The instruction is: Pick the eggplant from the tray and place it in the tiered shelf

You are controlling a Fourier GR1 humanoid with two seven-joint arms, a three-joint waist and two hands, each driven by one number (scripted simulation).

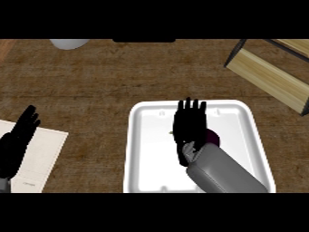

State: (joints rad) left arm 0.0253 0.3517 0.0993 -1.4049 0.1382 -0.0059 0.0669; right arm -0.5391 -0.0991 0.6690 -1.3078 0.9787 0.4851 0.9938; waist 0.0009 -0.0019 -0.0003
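Head view, white tray (250,131) holding eggplant (212,136), right robot hand (190,127) above

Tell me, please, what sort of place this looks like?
Probably a kitchen counter: a brown wood-grain countertop bears a white rectangular tray and a black-framed tiered shelf with wooden boards.

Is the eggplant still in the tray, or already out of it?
In. The eggplant shows as a dark purple patch inside the white tray, mostly hidden under the right hand.
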